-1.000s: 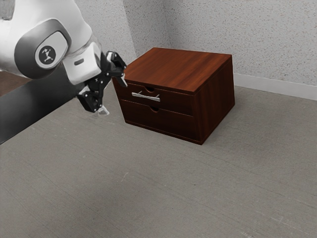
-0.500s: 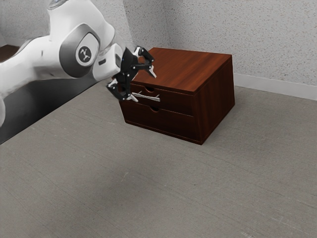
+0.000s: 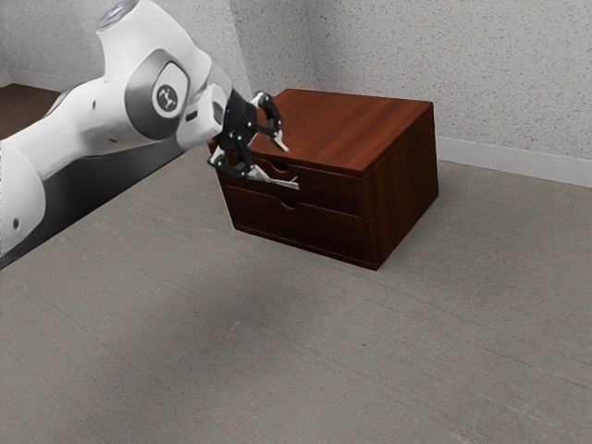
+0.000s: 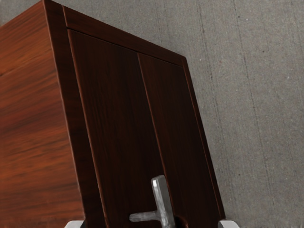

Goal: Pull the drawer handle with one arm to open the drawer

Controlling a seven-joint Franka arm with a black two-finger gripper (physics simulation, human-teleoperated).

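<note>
From the wrist: silver metal bar handle [image 4: 161, 205] close ahead, untouched. From the side: upper drawer [image 3: 326, 186] flush in the red-brown wooden cabinet [image 3: 356, 129]. White arm [image 3: 102, 125] bent, its hand angled down toward the cabinet's front. Black two-finger gripper [image 3: 252, 155] released, fingers spread about the handle's end. Grey floor [image 3: 370, 351] under the cabinet, speckled wall [image 3: 462, 65] behind.

The cabinet [image 3: 351, 129] is reddish-brown with dark wood grain, the drawer handle [image 3: 280, 181] silver, the claw [image 3: 266, 162] black, the arm [image 3: 102, 120] white with grey joints, the floor [image 3: 370, 351] streaked grey, and the wall [image 3: 462, 55] speckled pale grey.
</note>
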